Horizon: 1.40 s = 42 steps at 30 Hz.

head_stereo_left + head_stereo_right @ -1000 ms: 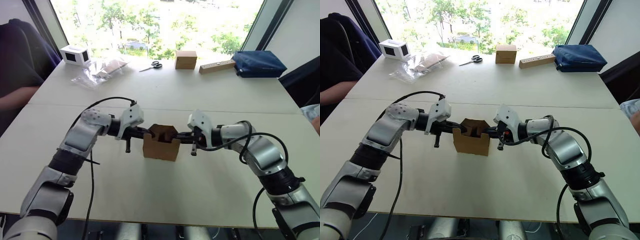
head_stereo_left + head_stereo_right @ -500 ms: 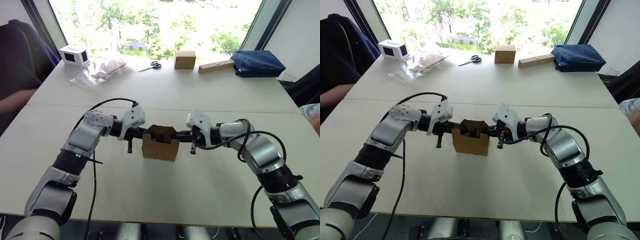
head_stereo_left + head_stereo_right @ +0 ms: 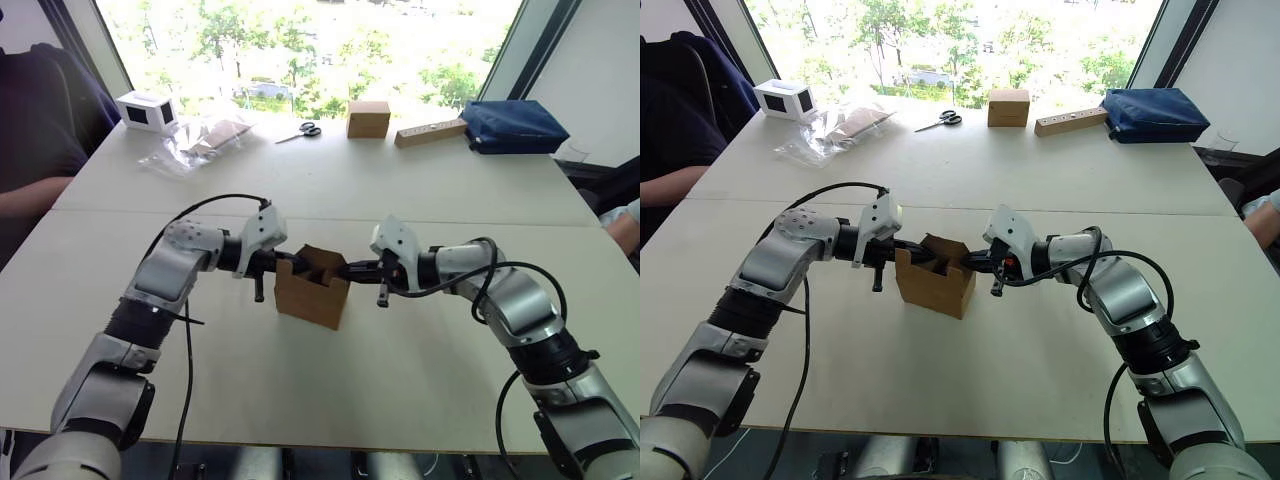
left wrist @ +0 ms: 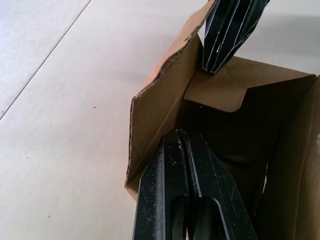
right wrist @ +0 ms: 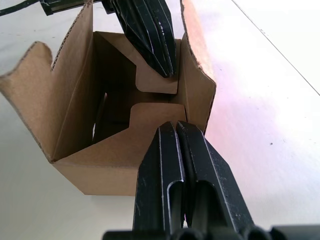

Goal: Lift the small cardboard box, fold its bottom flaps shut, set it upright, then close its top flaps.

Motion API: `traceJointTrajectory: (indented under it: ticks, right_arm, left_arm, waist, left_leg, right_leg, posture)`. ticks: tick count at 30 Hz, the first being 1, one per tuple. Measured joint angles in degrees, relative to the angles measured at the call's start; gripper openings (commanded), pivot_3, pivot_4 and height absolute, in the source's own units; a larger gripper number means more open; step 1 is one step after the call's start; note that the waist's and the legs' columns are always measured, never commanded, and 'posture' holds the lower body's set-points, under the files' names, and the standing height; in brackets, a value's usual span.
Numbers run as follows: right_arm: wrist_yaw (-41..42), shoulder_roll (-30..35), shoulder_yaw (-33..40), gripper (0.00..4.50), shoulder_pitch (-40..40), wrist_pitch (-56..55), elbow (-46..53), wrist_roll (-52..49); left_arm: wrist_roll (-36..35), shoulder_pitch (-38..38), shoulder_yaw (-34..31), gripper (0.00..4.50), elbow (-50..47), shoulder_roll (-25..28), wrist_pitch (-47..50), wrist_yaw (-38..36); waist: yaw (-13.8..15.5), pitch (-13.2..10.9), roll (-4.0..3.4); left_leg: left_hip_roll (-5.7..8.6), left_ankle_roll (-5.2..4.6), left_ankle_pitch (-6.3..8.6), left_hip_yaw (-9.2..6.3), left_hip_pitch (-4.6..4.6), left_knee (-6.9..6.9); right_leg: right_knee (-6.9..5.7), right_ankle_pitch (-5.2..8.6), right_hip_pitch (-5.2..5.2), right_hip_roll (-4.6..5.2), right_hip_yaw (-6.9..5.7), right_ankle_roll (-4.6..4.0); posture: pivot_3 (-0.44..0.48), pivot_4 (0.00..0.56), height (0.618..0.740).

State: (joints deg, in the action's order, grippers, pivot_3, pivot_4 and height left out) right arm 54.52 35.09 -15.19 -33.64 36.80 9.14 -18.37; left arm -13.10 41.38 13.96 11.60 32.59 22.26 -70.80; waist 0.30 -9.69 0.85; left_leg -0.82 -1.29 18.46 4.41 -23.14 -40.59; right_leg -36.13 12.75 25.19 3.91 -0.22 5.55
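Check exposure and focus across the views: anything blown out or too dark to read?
Eye views: the window behind the table is overexposed, foliage washed pale; the small cardboard box is evenly lit. Right wrist view: a bright pinkish glare patch on the table beside the box. Left wrist view: the box interior is deep in shadow, and the left gripper looks sharp.

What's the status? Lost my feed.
Left gripper, right gripper: both shut, tips inside the small brown cardboard box. Box tilted, top flaps open. Nothing blocking.

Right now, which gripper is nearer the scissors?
Left. The left gripper sits at the small cardboard box, on the side under the scissors; the right gripper is at the box's other side.
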Motion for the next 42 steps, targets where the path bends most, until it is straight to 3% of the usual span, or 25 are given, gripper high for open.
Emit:
traceJointTrajectory:
  ticks: [22, 28, 31, 36, 42]
  right_arm:
    - [0.06, -0.24, 5.59, 0.0, 0.28, 0.08, 0.98, -3.46]
    - [-3.51, -0.01, 16.28, 0.0, 3.62, 7.2, 8.86, -12.04]
    - [-6.27, 0.56, 21.41, 0.0, 7.73, 13.39, 17.37, -19.04]
    - [-9.09, 2.02, 20.63, 0.0, 14.72, 19.98, 30.02, -27.11]
    - [-13.85, 1.48, 12.9, 0.0, 14.67, 19.26, 32.1, -24.88]
  left_arm:
    - [-6.61, -2.59, -4.36, 0.01, -7.97, 1.16, 11.56, 1.26]
    - [-12.28, -1.02, -12.71, 0.01, -8.55, 5.08, 17.28, 2.97]
    - [-16.05, -3.82, -15.66, 0.01, -13.51, 8.16, 21.4, 2.88]
    - [-20.5, -11.98, -15.66, 0.01, -21.47, 12.11, 25.95, 0.94]
    - [-19.39, -14.32, -12.14, 0.01, -22.86, 11.54, 23.61, 1.69]
  waist:
    - [0.05, 0.0, 0.0]
    - [0.07, -0.01, 0.0]
    - [0.03, -0.01, 0.0]
    - [-0.09, -0.01, 0.0]
    - [0.29, 0.0, 0.0]
  left_leg:
    - [-0.04, 0.0, 0.0, -0.02, -0.02, 0.0]
    - [-0.08, 0.0, 0.0, -0.04, -0.03, 0.0]
    - [-0.09, 0.01, 0.01, -0.04, -0.04, 0.02]
    - [-0.08, 0.0, 0.01, -0.03, 0.0, 0.02]
    - [-0.02, 0.01, 0.01, -0.02, 0.04, 0.01]
  right_leg:
    - [0.0, 0.0, 0.02, 0.0, 0.01, 0.0]
    - [0.01, 0.0, 0.03, 0.01, 0.0, 0.0]
    - [0.02, 0.0, 0.03, 0.04, 0.0, 0.0]
    - [0.0, 0.02, 0.02, 0.1, 0.0, -0.03]
    - [0.02, 0.11, -0.04, 0.09, 0.0, -0.2]
  posture:
    - [0.0, 0.15, 0.74]
    - [0.0, 0.15, 0.74]
    - [0.0, 0.15, 0.74]
    - [0.0, 0.15, 0.74]
    - [0.0, 0.15, 0.74]
